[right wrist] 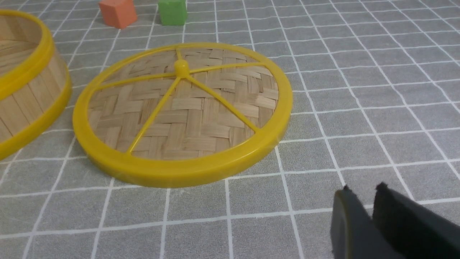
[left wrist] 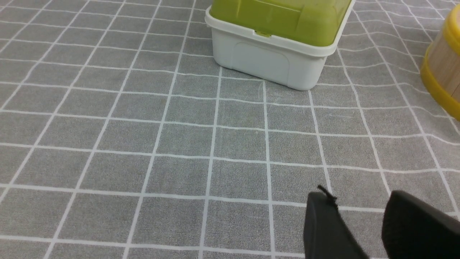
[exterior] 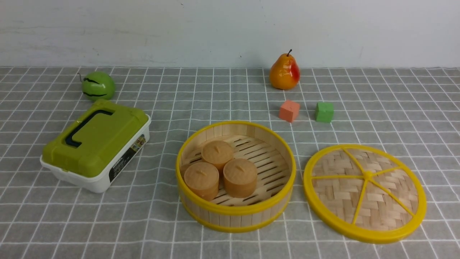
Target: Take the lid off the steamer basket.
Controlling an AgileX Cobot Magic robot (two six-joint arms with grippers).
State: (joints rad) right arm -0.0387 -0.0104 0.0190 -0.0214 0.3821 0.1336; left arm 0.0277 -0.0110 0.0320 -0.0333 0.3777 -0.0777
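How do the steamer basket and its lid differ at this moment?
The steamer basket is a walled tub of upright bamboo slats; the lid is a flat woven disc. The basket is open and holds three brown round cakes; the lid holds nothing and lies on the tablecloth to the basket's right, apart from it. The lid has yellow spokes meeting at a central knob; the basket's floor is plain slats. Both are round with yellow rims.

Materials and finishes, as seen

Lid [exterior: 364,192]: woven bamboo strips, matt, framed in glossy yellow plastic. Steamer basket [exterior: 235,208]: matt bamboo slats, glossy yellow plastic rims. Tablecloth [exterior: 215,93]: grey gridded cloth, matt, fine-textured. Box [exterior: 95,145]: smooth plastic, olive lid on white base. Pear [exterior: 284,72] is seen as glossy. Gripper fingers [right wrist: 399,223]: matt black.
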